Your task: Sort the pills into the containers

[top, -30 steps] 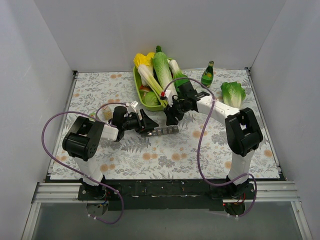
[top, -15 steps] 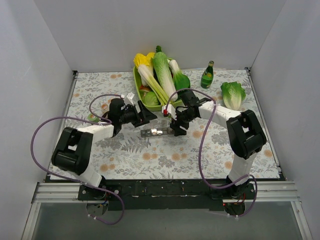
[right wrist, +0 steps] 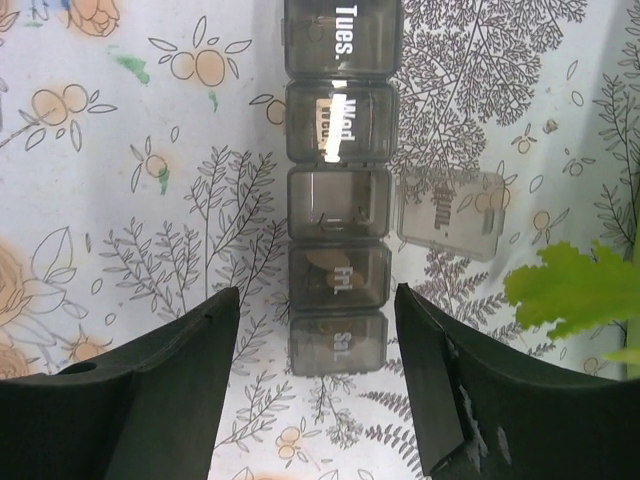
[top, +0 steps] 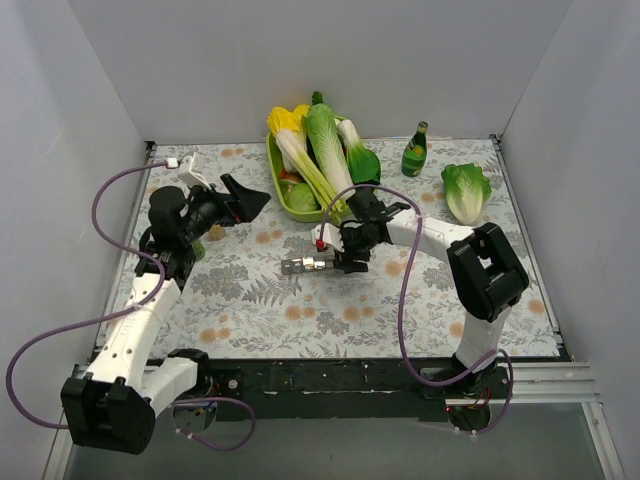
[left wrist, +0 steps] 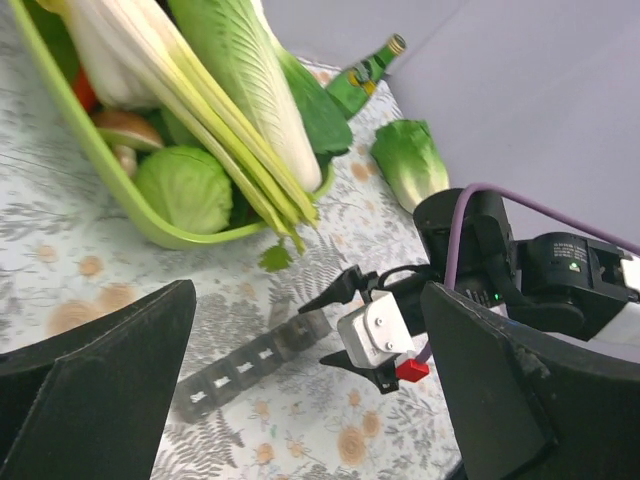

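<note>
The containers (top: pixel 318 264) sit mid-table (top: pixel 300 320), just in front of the tray (top: pixel 274 172), with the Thu lid (right wrist: pixel 448 213) flipped open. Right gripper (top: pixel 340 258) hangs right over them, fingers spread, holding nothing. Left gripper (top: pixel 245 197) is raised well off to the left, fingers spread wide too, empty.

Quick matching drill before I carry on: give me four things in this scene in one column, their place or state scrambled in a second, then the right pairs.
1. containers
2. green bottle
3. loose lettuce leaf
4. left gripper

a. upright at the back, right of the vegetable tray
b. lying flat at far right
c. below the right gripper, one lid flipped open
d. open, far left, away from the containers

Pairs: 1-c, 2-a, 3-b, 4-d.
</note>
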